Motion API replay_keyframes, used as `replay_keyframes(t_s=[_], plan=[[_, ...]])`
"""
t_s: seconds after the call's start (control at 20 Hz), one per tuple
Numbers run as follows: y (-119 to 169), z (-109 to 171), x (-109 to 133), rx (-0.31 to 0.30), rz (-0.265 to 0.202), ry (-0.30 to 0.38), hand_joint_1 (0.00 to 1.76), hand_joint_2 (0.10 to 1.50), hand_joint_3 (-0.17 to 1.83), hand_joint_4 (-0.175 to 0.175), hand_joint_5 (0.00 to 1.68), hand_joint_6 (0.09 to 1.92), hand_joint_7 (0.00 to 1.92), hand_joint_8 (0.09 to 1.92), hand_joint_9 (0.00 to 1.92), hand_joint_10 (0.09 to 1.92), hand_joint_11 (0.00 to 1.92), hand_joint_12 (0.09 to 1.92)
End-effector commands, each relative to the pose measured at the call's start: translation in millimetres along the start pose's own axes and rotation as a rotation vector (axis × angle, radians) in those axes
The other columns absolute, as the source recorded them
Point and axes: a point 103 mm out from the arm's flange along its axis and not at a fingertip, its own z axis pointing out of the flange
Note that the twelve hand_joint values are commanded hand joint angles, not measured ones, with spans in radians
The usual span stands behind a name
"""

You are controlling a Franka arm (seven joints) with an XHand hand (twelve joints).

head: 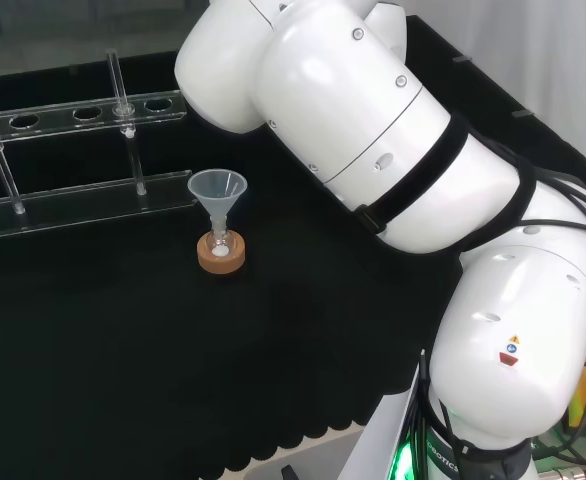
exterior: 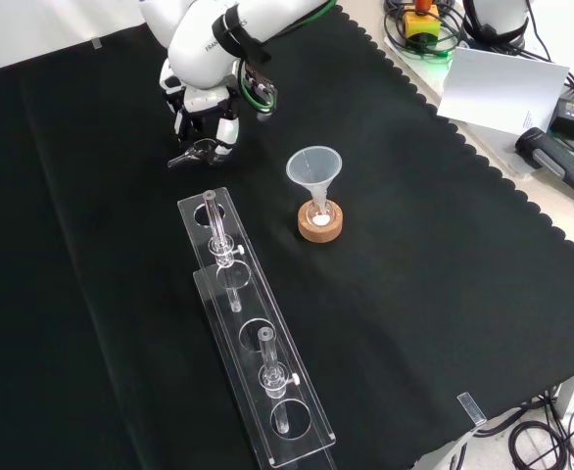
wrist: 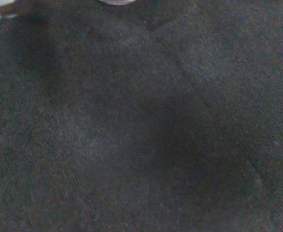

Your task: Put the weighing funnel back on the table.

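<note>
In the front view the black and white hand [exterior: 206, 116] hangs low over the cloth near the far edge, left of the big funnel. A small clear weighing funnel [exterior: 189, 155] sticks out to the left from under its fingertips [exterior: 226, 137], at or just above the cloth. The fingers point down and close on the near end of that piece. In the wrist view black cloth [wrist: 141, 125] lies very close, with blurred white bits of the hand [wrist: 115, 2] at one edge.
The big funnel [exterior: 313, 171] [head: 217, 190] stands in a small flask on a cork ring [exterior: 321, 224] [head: 221, 256]. A long clear tube rack [exterior: 248, 313] [head: 73, 115] runs toward the front view's near edge. The arm's white links [head: 393, 150] fill the head view's right.
</note>
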Motion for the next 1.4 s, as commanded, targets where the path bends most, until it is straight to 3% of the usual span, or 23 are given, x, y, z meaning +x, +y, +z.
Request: replay_keyframes(t_s=[0.05,0.45,0.7,1.4], plan=[[-13.4,-18.8,-7.6,-0.02,0.006,-0.009,0.56,0.55,0.45,0.145,0.76,0.39,1.11,0.09,1.08,0.09,0.0,1.28],[-32.1,-48.2,-19.3,-0.101,0.018,0.079,0.55,0.56,0.42,0.139,0.75,0.37,1.11,0.09,1.07,0.09,0.0,1.3],[-42.9,-68.0,-20.0,-0.153,0.002,0.104,0.55,0.56,0.41,0.136,0.75,0.37,1.12,0.09,1.08,0.09,0.0,1.33],[-88.9,-136.9,-11.3,-0.313,-0.144,0.073,0.55,0.57,0.4,0.136,0.76,0.36,1.12,0.09,1.08,0.09,0.0,1.41]])
